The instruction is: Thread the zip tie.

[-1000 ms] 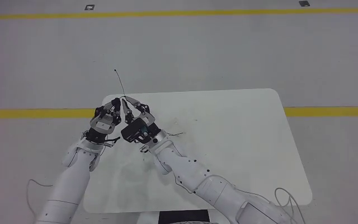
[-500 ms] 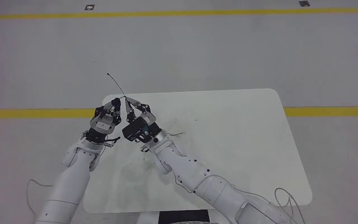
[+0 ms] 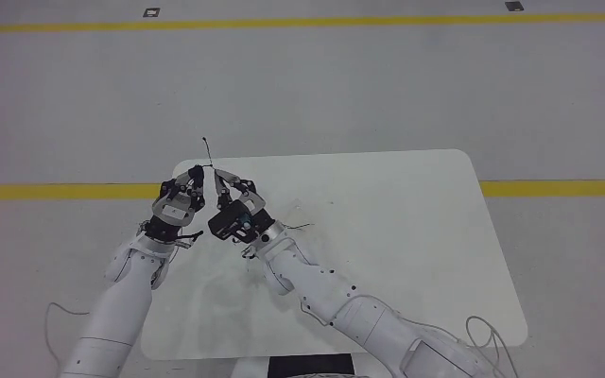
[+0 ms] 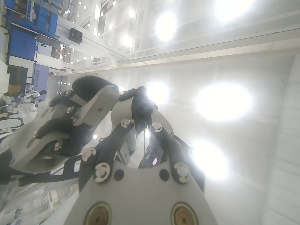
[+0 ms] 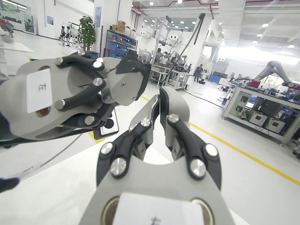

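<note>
The zip tie [image 3: 205, 152] is held over the table's [image 3: 397, 236] far left corner, its thin tail poking up. The left gripper [image 4: 137, 93] and right gripper [image 5: 159, 99] each clamp it, tips nearly touching. With so little strap between them, slight misalignment could buckle the tail or pull it free.

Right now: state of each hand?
Left hand: closed, apparently pinching the zip tie.
Right hand: closed on the zip tie, whose tail sticks up past the fingertips.
</note>
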Robot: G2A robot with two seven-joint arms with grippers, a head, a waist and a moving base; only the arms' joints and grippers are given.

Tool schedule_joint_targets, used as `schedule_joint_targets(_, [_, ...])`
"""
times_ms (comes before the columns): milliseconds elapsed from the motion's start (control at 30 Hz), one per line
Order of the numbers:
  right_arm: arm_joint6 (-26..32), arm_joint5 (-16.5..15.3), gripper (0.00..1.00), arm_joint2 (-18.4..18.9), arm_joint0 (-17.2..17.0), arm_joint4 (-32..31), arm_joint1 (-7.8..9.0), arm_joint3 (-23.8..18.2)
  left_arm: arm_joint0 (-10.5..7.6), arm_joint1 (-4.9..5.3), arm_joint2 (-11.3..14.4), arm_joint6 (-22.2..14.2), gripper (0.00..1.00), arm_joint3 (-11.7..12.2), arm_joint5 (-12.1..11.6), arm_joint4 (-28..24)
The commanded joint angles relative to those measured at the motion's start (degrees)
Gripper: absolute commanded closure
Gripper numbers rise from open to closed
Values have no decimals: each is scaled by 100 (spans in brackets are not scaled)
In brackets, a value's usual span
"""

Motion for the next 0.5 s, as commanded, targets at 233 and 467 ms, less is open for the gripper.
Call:
schedule_joint_targets(233, [208, 0, 100, -45, -41, 0, 135, 37, 0, 0, 0, 0, 100, 0, 0, 0])
schedule_joint_targets(467, [424, 0, 100, -60, -113, 0, 250, 13, 0, 0, 0, 0, 100, 0, 0, 0])
